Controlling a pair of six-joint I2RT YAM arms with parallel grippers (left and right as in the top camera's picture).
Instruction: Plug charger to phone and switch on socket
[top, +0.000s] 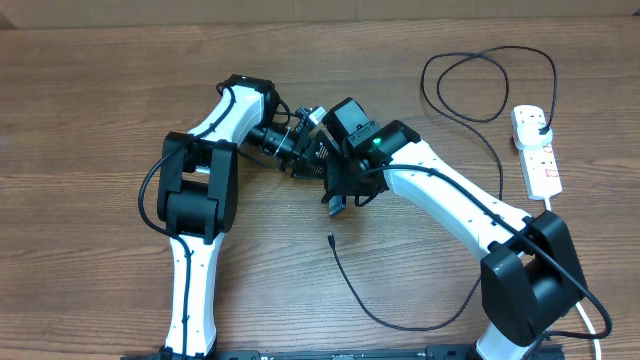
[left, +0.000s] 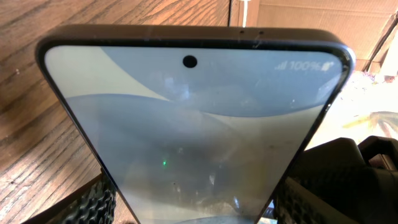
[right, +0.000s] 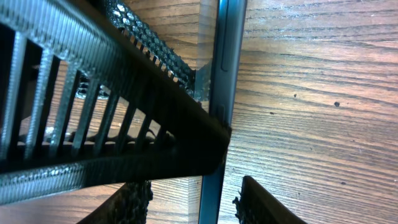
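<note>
Phone (left: 199, 124), screen showing "100%", clamped in left pincer (left: 196, 208), right pincer (right: 196, 205) parted around its edge

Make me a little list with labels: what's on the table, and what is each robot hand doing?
phone: slim smartphone with lit pale blue screen, held up between the two arms
left gripper: shut on the phone
right gripper: open, one finger on each side of the phone's edge
charger: long thin black cable; its connector tip lies loose on the wooden table
socket: white power strip, black plug in it
switches: too small to tell
</note>
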